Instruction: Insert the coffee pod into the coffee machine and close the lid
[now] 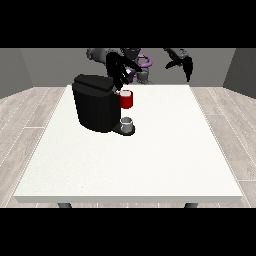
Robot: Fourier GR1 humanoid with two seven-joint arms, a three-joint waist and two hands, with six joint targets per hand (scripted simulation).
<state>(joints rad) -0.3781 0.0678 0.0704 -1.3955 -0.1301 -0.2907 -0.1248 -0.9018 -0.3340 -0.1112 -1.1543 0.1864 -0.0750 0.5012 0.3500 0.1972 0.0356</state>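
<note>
A black coffee machine [96, 106] stands on the white table [150, 155] left of centre. Its lid [95, 83] is open. A red pod holder [127, 99] juts from its front right side, and a small grey cup [128, 124] sits below on the machine's base. The hand at the view's left [117, 70] hangs just above the red holder and the lid's right end, fingers pointing down; whether it holds a pod is hidden. The hand at the view's right [181, 62] is raised behind the table's far edge, fingers relaxed, holding nothing.
The robot's torso [141, 67] stands behind the table's far edge. The table's front and right parts show bare white surface. Grey wooden floor surrounds the table.
</note>
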